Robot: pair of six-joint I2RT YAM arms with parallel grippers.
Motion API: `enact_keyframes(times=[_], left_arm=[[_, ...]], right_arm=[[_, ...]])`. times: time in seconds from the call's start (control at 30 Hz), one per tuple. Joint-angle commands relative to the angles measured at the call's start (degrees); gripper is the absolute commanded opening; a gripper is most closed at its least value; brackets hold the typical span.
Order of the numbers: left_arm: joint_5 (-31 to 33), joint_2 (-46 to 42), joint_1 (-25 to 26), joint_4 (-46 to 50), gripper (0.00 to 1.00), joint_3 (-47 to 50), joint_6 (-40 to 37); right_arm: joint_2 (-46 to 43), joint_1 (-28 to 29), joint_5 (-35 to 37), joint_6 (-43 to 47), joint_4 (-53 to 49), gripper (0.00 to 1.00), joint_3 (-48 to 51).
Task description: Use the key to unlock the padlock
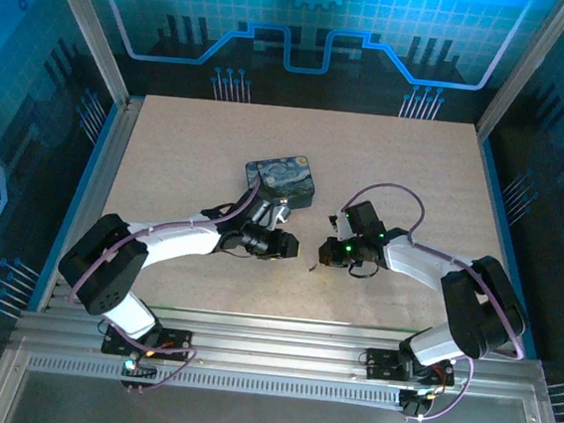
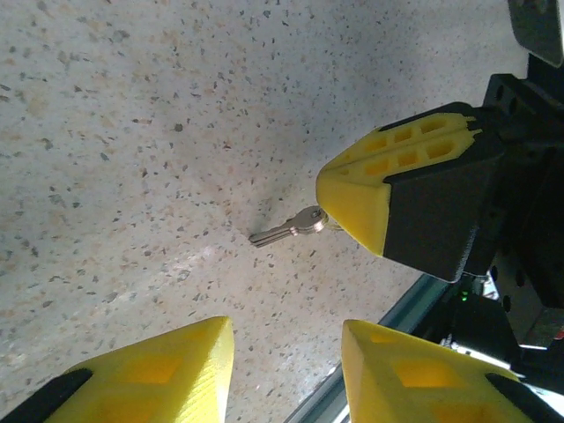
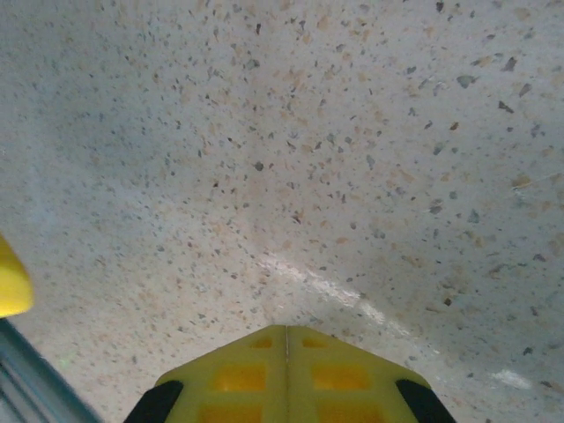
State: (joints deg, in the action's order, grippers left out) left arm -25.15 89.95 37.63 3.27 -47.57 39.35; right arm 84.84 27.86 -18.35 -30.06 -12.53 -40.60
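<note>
The top external camera looks steeply down from behind the arm bases over the whole bench. Both wrist cameras sit close to its speckled surface. The left one faces the right end effector, also seen from above.

The key is a small, thin, silvery metal piece. Its round head lies by the tip of the right gripper's closed jaws, and its blade sticks out nearly level, just ahead of the gap between the left gripper's parted jaws.
</note>
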Motion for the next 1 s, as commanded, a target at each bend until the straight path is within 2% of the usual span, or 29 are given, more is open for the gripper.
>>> enact_keyframes(times=[0.0, 0.23, 0.33, 0.47, 0.73, 0.97], left_arm=[[-2.27, 0.35, -0.6, -4.63, 0.39, 1.88, 3.58], [1.5, -3.4, -2.95, 0.34, 0.41, 1.73, 2.59], [2.28, -5.01, -3.67, 2.32, 0.41, 1.76, 1.79], [2.69, -6.56, -4.74, 3.32, 0.42, 2.56, 1.44], [3.22, -7.48, -5.41, 4.38, 0.42, 2.44, 0.73], [3.35, -7.43, -5.52, 5.08, 0.42, 2.14, 0.39]], right_arm=[[-2.13, -0.9, -2.45, -2.42, -0.91, 0.0, -2.51], [3.37, -1.63, 4.12, 1.03, -5.35, 0.11, -3.38], [4.15, -2.09, 5.45, 1.86, -5.74, 0.23, -2.91], [2.26, -2.62, 7.27, 2.81, -7.55, 0.33, -3.23], [0.91, -0.71, 8.48, 4.38, -9.93, 0.42, -3.96], [4.28, 3.09, 12.68, 2.41, -10.24, 0.45, -4.14]])
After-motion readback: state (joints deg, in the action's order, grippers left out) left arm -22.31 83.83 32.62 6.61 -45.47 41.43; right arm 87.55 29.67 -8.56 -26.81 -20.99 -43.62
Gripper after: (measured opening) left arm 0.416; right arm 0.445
